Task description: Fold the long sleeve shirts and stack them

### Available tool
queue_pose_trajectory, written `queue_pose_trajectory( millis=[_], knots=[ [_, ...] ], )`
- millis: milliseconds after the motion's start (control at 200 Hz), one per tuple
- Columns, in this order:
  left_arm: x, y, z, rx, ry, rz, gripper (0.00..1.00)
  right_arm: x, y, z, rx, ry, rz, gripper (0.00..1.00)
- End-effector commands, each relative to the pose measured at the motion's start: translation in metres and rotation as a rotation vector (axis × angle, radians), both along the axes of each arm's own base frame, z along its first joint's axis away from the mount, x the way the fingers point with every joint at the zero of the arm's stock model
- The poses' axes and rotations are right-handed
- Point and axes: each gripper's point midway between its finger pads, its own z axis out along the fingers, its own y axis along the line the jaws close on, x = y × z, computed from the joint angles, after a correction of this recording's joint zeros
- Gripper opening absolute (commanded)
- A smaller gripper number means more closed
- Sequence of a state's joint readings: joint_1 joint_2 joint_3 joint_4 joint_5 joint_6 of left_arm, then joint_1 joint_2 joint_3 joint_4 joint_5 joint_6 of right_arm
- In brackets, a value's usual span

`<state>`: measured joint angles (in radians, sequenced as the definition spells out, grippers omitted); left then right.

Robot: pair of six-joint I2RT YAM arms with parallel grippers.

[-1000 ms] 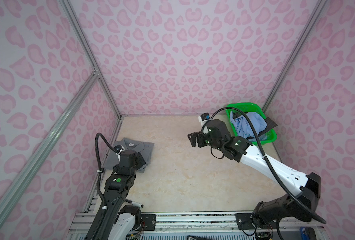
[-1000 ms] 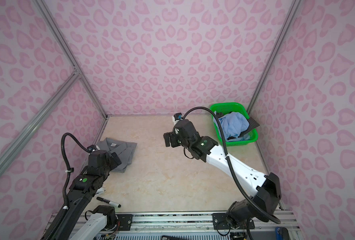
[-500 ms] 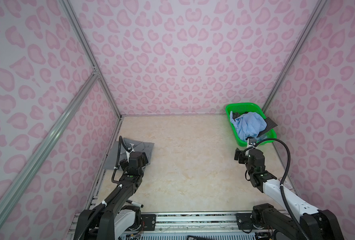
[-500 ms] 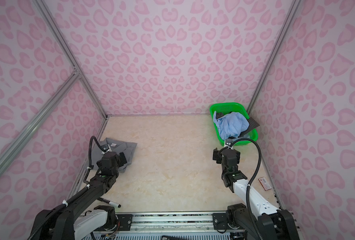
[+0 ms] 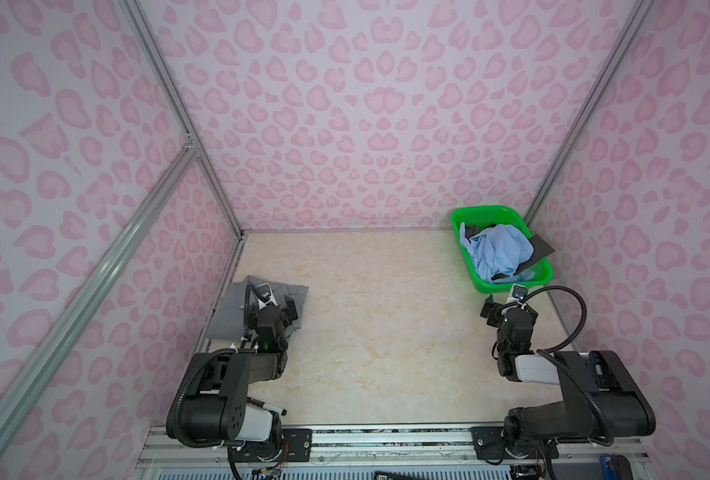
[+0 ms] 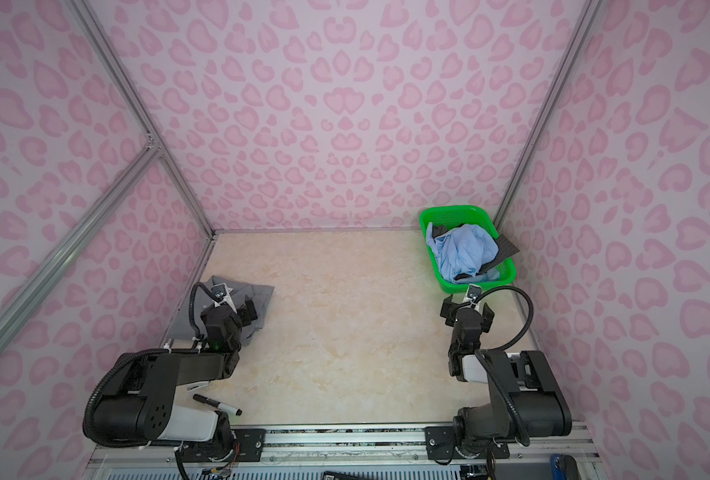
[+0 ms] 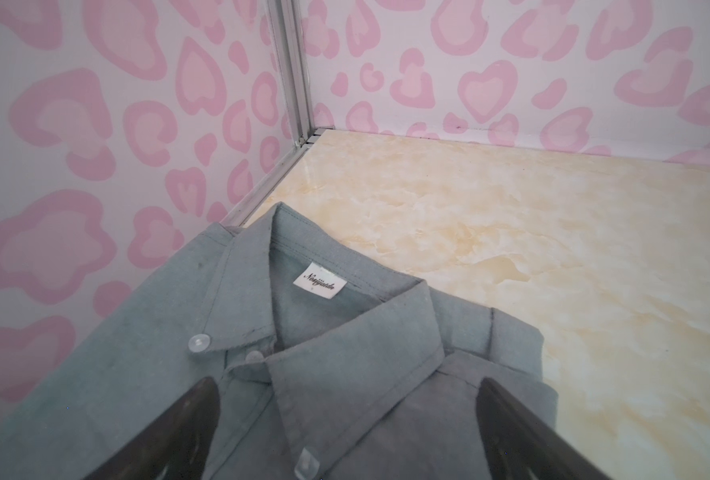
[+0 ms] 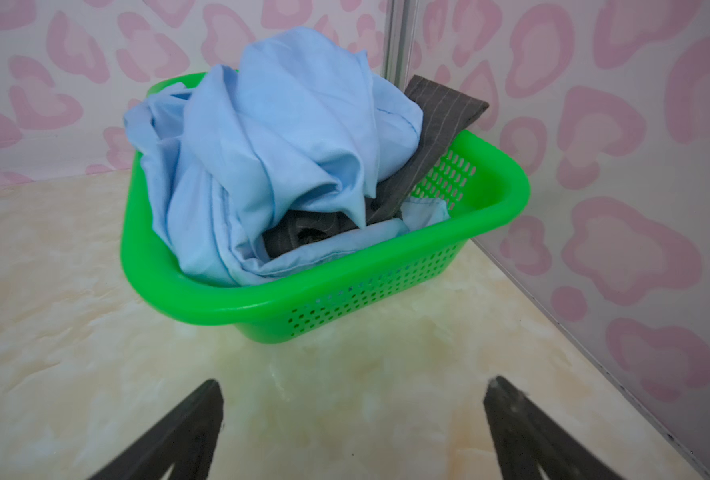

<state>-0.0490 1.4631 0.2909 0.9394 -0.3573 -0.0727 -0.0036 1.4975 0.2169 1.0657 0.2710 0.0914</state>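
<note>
Both arms have folded up, grippers still out over the table; a second ago the right one reached over mid-table.

Top views: left gripper (image 5: 272,309) above the folded mid-grey woven shirt (image 5: 236,303) by the left wall. Right gripper (image 5: 510,308) near the perforated green basket (image 5: 486,212). Black marker (image 6: 216,404) partly under the left arm.

Left wrist: jaws wide, empty, over the buttoned collar (image 7: 345,332).

Right wrist: jaws wide, empty, over the marbled table (image 8: 74,332). Crumpled light blue shirt (image 8: 282,137) buries most of the charcoal shirt (image 8: 440,120).

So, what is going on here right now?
Nothing is held at this moment. The left gripper, open, is above the folded grey shirt. The right gripper, also open, faces the green basket, where a light blue shirt and a dark charcoal shirt lie crumpled, not yet folded.
</note>
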Motion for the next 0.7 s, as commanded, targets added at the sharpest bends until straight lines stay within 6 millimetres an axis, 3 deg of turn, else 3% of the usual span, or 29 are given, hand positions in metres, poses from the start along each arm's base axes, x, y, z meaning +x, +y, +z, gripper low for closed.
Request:
queue_pose_trajectory(
  millis=[0, 115, 695],
  knots=[
    [0.016, -0.013, 0.020, -0.017, -0.082, -0.096, 0.98, 0.010, 0.016, 0.021, -0.008, -0.143, 0.099, 1.00],
    [0.015, -0.011, 0.020, -0.028, -0.084, -0.091, 0.98, 0.023, 0.013, 0.010, 0.014, -0.015, 0.085, 1.00],
    [0.014, -0.006, 0.021, -0.033, -0.090, -0.069, 0.98, 0.026, 0.016, 0.013, -0.018, -0.044, 0.082, 1.00]
  ],
)
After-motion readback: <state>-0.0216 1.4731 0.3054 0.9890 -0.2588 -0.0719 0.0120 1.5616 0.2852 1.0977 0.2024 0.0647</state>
